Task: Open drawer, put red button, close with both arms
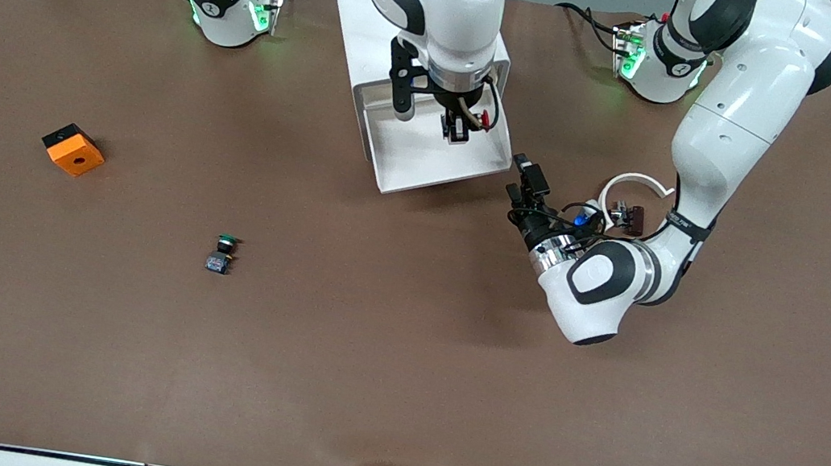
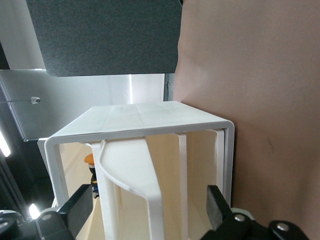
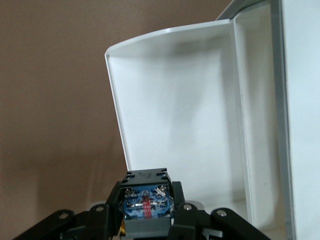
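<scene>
We have the drawer [image 1: 438,157] pulled out of the cabinet [image 1: 368,23] so its tray lies open from above, ready to take the part. Our right hand [image 1: 459,132] hangs over that open tray, clamped on the red button [image 1: 485,119]; the right wrist view shows the button's blue base [image 3: 146,204] pinched between the fingers, with the white drawer floor below. We judge this to be the moment just ahead of the drop. The right arm reaches in from its base, bent steeply, wrist pointing down.

Our left hand [image 1: 526,185] sits low just beside the drawer's front corner, toward the left arm's end of the counter [image 1: 393,392], fingers [image 2: 216,204] spread apart and holding nothing. The left forearm lies nearly level, elbow folded back, likely waiting to help push.

The green button [image 1: 222,253] and an orange block [image 1: 73,149] rest well apart on the counter.
</scene>
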